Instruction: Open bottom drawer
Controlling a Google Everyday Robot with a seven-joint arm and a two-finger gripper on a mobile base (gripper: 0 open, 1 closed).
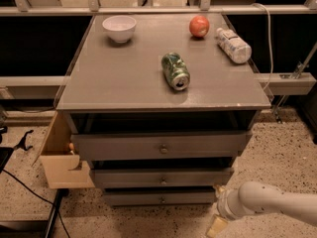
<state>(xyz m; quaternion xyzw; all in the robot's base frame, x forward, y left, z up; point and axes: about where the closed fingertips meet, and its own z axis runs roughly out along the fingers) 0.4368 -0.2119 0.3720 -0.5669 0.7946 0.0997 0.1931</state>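
My gripper (217, 208) hangs low, just off the right end of the bottom drawer (133, 198), spread open and holding nothing. The drawer's 1 knob (162, 200) lies left of my gripper in view, mid-panel on the long sideways front.

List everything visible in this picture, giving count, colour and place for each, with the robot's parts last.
cabinet: one, grey, centre
bowl: one, white, cabinet top, back left
apple: one, red, top, back right
bottle: one, white, lying at top's right edge
can: one, green, lying mid-top
top drawer: one, grey, uppermost
middle drawer: one, grey, below it
bottom drawer: one, grey, lowest, round knob
wooden box: one, tan, cabinet's left side
arm: one, white, lower right
gripper: one, pale, right of the bottom drawer
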